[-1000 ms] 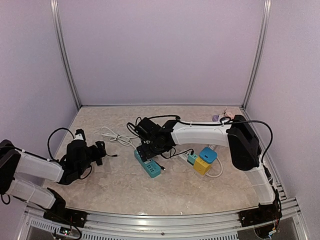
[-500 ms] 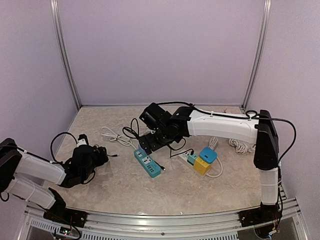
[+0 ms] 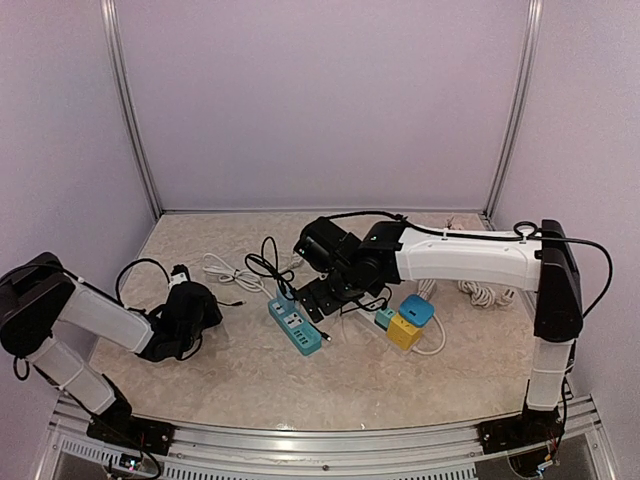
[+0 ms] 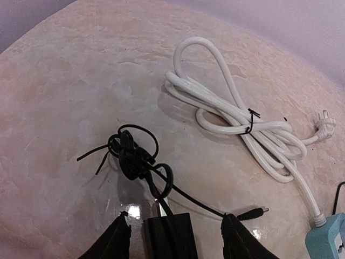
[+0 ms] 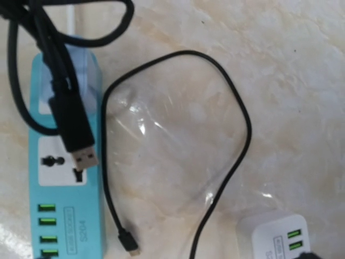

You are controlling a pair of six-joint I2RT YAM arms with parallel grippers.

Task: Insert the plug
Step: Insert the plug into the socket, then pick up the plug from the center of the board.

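Your left gripper (image 4: 177, 217) is closing around the adapter (image 4: 167, 237), not touching yet, so pickup's starting; right gripper (image 3: 320, 295) stays open over the strip (image 3: 300, 332).

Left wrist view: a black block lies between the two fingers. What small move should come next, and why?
Probably close the left gripper on the black adapter. It lies between the fingers with a gap showing on each side, so it does not look gripped yet.
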